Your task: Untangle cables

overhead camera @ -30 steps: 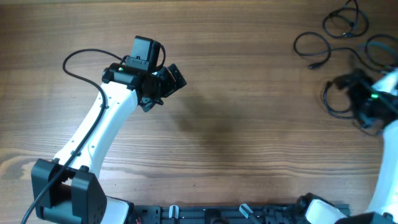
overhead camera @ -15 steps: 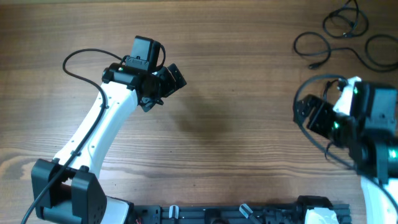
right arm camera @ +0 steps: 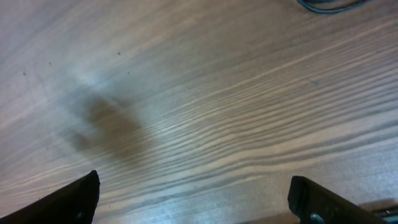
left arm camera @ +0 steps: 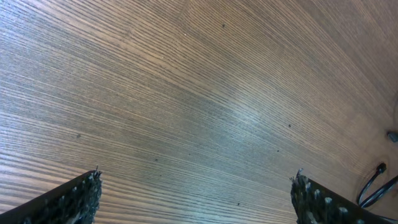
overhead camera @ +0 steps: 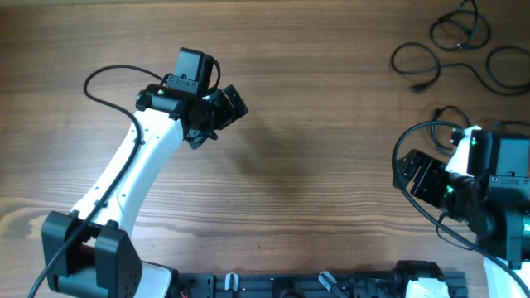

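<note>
Cables (overhead camera: pixel 458 33) lie in loose loops at the far right corner of the counter (overhead camera: pixel 331 124), some of them crossing. We judge them light, limp and thin, likely to drag neighbours along when lifted. So we would pinch one cord on a free stretch close to its plug, away from the crossings. The left pincer (overhead camera: pixel 217 120) hangs spread and empty at the left, well apart from them. The right pincer (overhead camera: pixel 416 174), equally spread and empty, is nearer.

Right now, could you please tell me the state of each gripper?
Left gripper: open, holding nothing.
Right gripper: open, holding nothing.
</note>
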Motion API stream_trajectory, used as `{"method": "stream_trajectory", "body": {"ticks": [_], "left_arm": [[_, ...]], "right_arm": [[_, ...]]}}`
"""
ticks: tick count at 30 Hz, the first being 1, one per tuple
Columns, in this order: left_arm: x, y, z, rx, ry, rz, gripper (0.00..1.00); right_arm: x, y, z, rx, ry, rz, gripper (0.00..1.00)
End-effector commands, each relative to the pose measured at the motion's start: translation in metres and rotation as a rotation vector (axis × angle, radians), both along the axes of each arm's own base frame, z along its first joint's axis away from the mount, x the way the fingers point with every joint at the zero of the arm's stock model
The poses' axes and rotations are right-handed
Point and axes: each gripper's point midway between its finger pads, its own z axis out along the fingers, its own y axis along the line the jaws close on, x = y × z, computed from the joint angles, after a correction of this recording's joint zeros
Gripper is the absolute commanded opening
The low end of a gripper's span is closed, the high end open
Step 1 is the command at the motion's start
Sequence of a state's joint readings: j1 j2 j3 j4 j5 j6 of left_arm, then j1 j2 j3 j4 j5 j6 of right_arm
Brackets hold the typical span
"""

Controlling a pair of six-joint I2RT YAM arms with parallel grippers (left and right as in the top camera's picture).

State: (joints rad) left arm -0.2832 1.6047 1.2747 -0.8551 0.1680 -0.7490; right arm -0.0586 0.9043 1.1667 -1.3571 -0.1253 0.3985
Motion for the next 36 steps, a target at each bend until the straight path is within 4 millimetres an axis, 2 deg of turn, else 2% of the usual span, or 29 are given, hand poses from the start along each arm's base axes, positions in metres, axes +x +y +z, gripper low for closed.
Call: {"method": "stream_trajectory", "body": {"ticks": [1,13,24,26,30,32,36], "left_arm": [[0.003,0.004,0.000,0.012,-0.007,0.011,1.00],[0.003,0.004,0.000,0.012,-0.007,0.011,1.00],[0.003,0.004,0.000,0.012,-0.007,0.011,1.00],[0.003,0.004,0.000,0.012,-0.007,0.011,1.00],[0.003,0.004,0.000,0.012,-0.007,0.011,1.00],[0.003,0.004,0.000,0.012,-0.007,0.011,1.00],[0.003,0.004,0.000,0.012,-0.007,0.011,1.00]], "right_arm": [[0.000,-0.003,0.000,-0.028,0.000,0.007,1.00],[0.000,-0.003,0.001,-0.049,-0.007,0.045,1.00],[-0.005,-0.006,0.016,-0.088,-0.105,0.066,1.00],[-0.002,-0.006,0.023,-0.106,-0.159,0.087,1.00],[0.005,-0.006,0.043,-0.154,-0.375,0.111,1.00],[0.005,-0.004,0.041,-0.163,-0.453,0.118,1.00],[0.009,0.012,0.028,-0.166,-0.568,0.246,1.00]]}}
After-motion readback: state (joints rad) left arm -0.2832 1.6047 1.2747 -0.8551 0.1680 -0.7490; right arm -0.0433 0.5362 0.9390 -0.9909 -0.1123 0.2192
